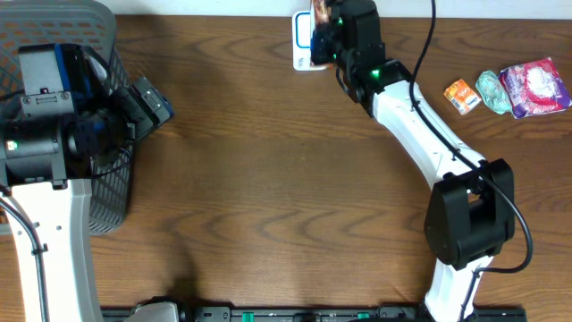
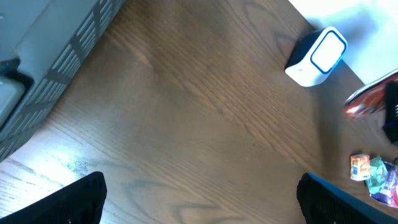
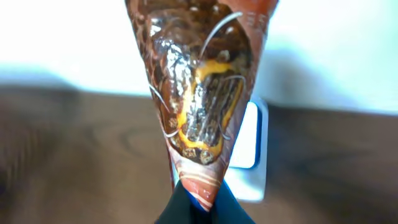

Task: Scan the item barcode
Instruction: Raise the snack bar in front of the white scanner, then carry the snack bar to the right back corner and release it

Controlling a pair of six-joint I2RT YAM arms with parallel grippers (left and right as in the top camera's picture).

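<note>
The left gripper (image 2: 200,180) hangs over the brown wooden table (image 1: 268,197) beside the grey mesh plastic basket (image 1: 112,192), fingers spread wide and empty. Farther out, the right gripper (image 3: 199,202) pinches the narrow end of a glossy brown-and-orange foil snack packet (image 3: 202,93), close to the white box scanner with a blue-rimmed window (image 2: 316,56) at the table's far edge.

Grey mesh basket (image 1: 89,36) at the left edge of the brown wooden worktop (image 1: 268,161); white box scanner (image 1: 301,46) at rear centre, glossy brown wrapped packet (image 3: 199,93) just before it; three small snack packets (image 1: 492,92) in a row at right.
</note>
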